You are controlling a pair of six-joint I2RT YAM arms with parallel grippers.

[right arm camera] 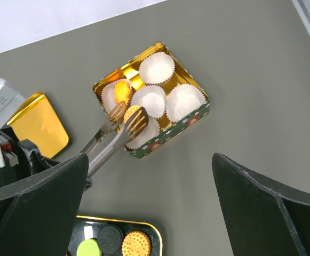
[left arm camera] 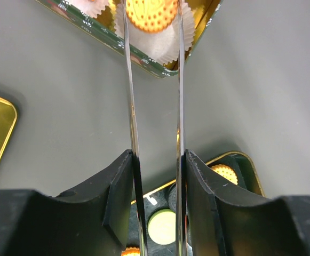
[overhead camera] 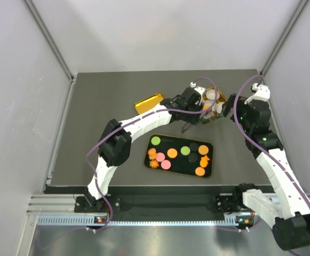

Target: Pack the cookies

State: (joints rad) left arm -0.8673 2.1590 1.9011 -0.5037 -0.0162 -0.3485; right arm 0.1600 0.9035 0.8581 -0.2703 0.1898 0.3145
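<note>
Table (overhead camera: 117, 106), grey: carries every item. Black tray (overhead camera: 184, 164), nearest the arm bases: loose cookies (overhead camera: 172, 153) in orange, green and pink, seen in full only from the top view; both wrist views crop the tray to a corner. Tin (right arm camera: 171, 130), far right, green wall, gold inside: its white paper cups (right arm camera: 156, 68) are clearest in the right wrist view; from above, the left arm (overhead camera: 144, 120) covers part of it. Gold lid (right arm camera: 37, 125): flat, left of the tin, apart from it. Right gripper (right arm camera: 150, 159): fingers spread wide, holding nothing, beside the tin. Left gripper (left arm camera: 157, 176): clamped on tongs (right arm camera: 106, 141), whose long axis runs toward the tin. Held cookie (left arm camera: 149, 13): orange disc pinched between the blades, dotted face toward the left wrist camera, top cut off there, over a cup; contact with the cup indeterminate. Second orange cookie (right arm camera: 121, 88): lies in the adjacent cup.
</note>
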